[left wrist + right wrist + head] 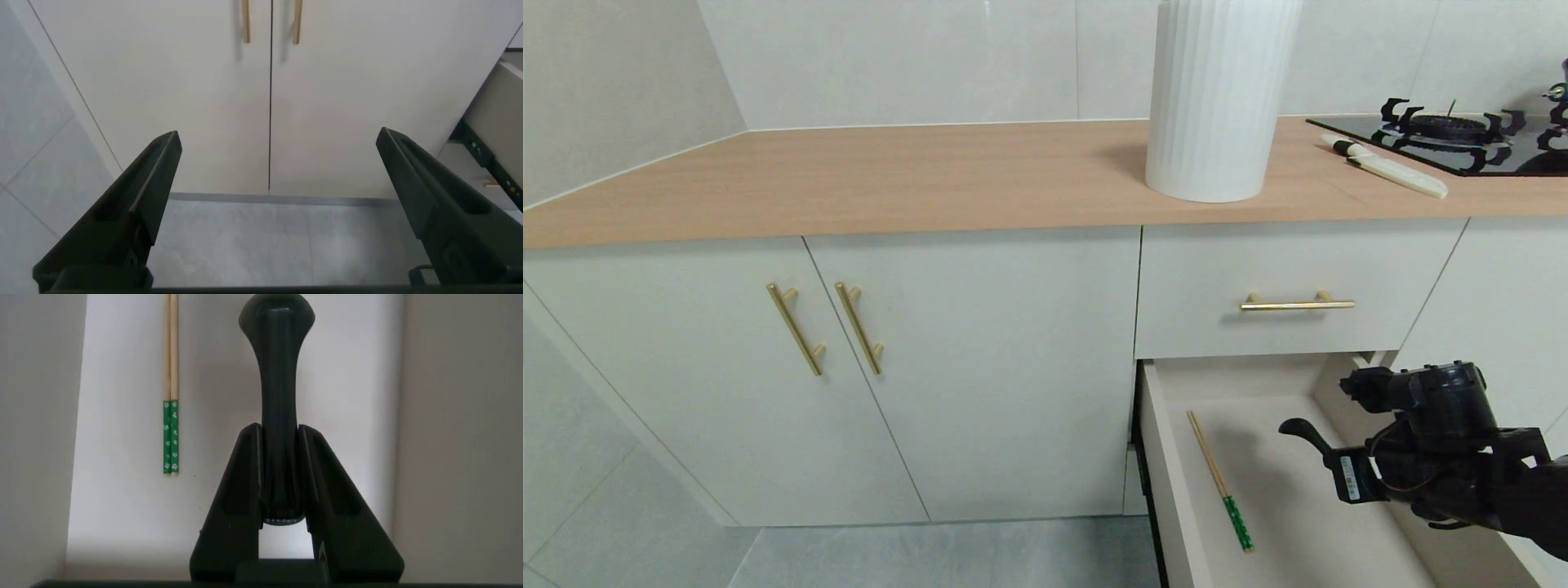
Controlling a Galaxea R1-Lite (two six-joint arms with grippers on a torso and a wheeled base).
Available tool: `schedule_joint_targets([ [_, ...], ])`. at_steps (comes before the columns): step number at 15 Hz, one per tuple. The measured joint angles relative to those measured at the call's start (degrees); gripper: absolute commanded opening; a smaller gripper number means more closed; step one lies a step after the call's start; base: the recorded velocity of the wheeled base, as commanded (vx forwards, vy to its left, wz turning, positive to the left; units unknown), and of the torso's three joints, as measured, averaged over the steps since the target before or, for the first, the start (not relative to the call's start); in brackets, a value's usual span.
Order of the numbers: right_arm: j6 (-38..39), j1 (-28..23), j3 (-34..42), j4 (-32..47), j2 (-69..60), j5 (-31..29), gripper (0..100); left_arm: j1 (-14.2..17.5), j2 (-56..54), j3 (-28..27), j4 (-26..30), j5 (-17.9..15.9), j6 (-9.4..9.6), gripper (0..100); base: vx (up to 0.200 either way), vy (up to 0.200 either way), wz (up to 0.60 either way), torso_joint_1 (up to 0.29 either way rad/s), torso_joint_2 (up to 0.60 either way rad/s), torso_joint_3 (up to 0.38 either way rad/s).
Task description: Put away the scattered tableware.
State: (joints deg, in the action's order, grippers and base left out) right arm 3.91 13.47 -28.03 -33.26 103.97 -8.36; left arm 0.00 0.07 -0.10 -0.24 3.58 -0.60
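Observation:
My right gripper (1349,475) hangs over the open lower drawer (1164,457), shut on a dark, smooth-handled utensil (1303,430) whose rounded end sticks out past the fingers. In the right wrist view the utensil (276,343) runs up between the closed fingers (327,490) of that gripper (278,434), above the drawer's pale floor (359,376). A pair of wooden chopsticks with green ends (1218,482) lies inside along the drawer's left wall, chopsticks (171,392) beside the utensil. My left gripper (278,139) is open and holds nothing, low in front of the cabinet doors (270,82).
On the wooden counter (890,175) stand a tall white ribbed container (1217,98) and a pale knife with a dark band (1388,167), next to a black stove (1445,131). A shut drawer with a gold handle (1297,304) sits just above the open one.

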Motion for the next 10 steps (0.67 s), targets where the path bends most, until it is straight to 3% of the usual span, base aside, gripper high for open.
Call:
schedule_joint_targets([
  [5,0.51,2.43,0.30,-6.46,4.43,-0.63,0,0.00,0.00,0.00,0.00,-0.02,0.00,100,0.000,0.000,0.00,0.000,0.00,0.000],
  [10,1.34,4.24,1.88,-27.04,19.65,-4.85,0,0.00,0.00,0.00,0.00,0.00,0.00,100,0.000,0.000,0.00,0.000,0.00,0.000],
])
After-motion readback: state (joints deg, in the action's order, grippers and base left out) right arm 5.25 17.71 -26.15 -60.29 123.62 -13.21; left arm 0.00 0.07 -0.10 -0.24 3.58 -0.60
